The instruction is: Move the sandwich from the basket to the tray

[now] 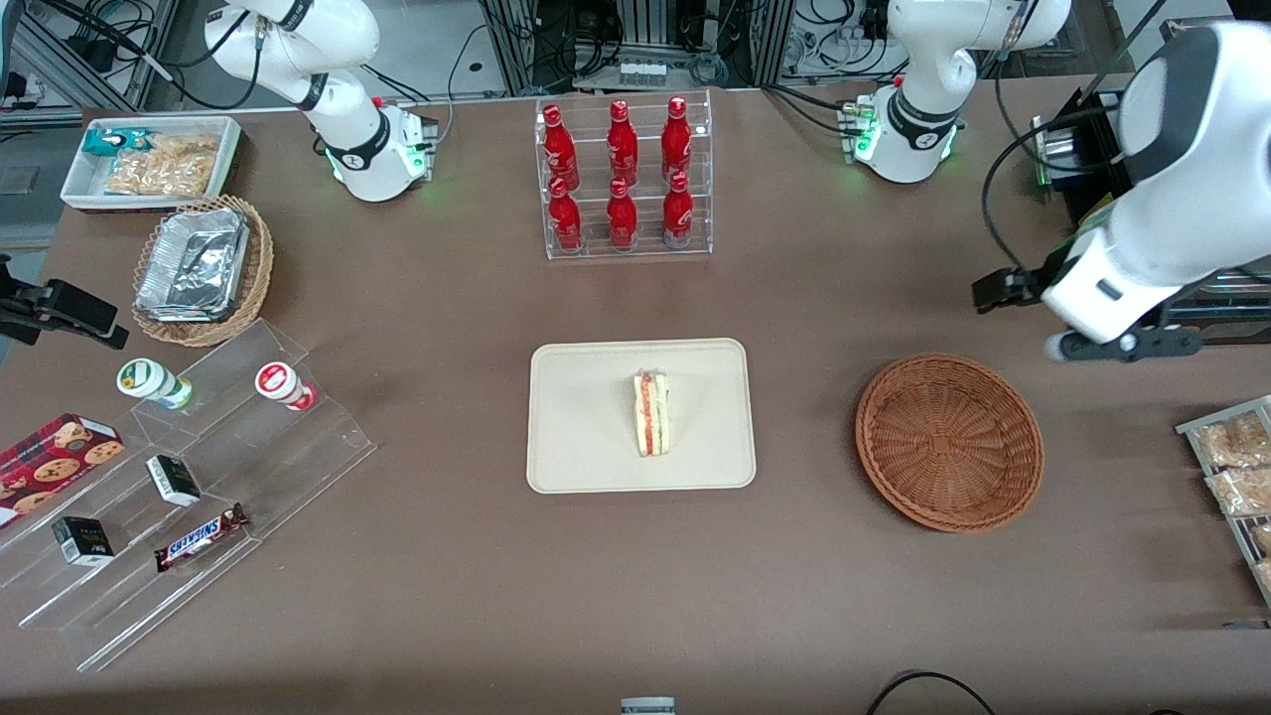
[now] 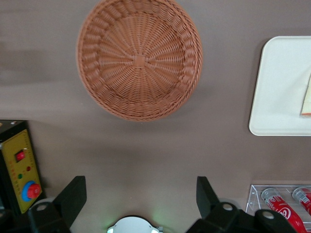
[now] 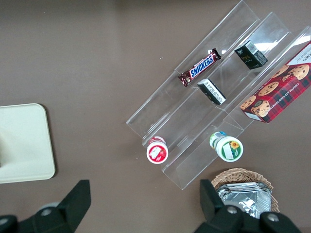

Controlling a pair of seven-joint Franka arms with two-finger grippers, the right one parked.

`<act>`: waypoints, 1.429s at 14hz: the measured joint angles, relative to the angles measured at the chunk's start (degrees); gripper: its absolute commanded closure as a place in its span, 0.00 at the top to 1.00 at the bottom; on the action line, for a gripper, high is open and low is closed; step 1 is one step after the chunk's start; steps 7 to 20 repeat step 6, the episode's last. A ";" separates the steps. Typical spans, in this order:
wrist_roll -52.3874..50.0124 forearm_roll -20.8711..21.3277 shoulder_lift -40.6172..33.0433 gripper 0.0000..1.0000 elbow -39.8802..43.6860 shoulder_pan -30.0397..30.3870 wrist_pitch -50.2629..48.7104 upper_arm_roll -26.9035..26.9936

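The sandwich (image 1: 652, 413) lies on the beige tray (image 1: 576, 457), roughly mid-tray, standing on edge w/ red-orange and green filling stripes facing up; only its pale corner (image 2: 306, 99) shows in the left wrist view, on the tray (image 2: 277, 87). The reddish-brown wicker basket (image 1: 948, 442) sits on the brown desk (image 1: 447, 596) beside the tray, toward the working arm's end, well apart from it, and holds nothing; the left wrist view looks straight down into it (image 2: 139, 59). The left arm's end effector (image 2: 141, 196) hangs above the desk, farther from the front camera than the basket, near the working arm's edge of the desk. Its fingers (image 2: 73, 196) are spread wide w/ nothing between them, only bare desk. In the front view the end effector (image 1: 1003, 290) is visible beside the arm's white body. Farther from the front camera than the tray stands a clear rack of red bottles (image 1: 624, 179). Toward the parked arm's end: a tan wicker basket w/ foil container (image 1: 199, 268), a white bin of snacks (image 1: 149, 159), clear stepped shelves (image 1: 199, 477) w/ a Snickers bar (image 1: 199, 538), two yogurt cups (image 1: 283, 385), small boxes and a cookie box (image 1: 50, 462).
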 measured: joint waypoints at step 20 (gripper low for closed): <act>0.40 4.07 -4.12 1.00 -0.17 1.38 2.81 0.46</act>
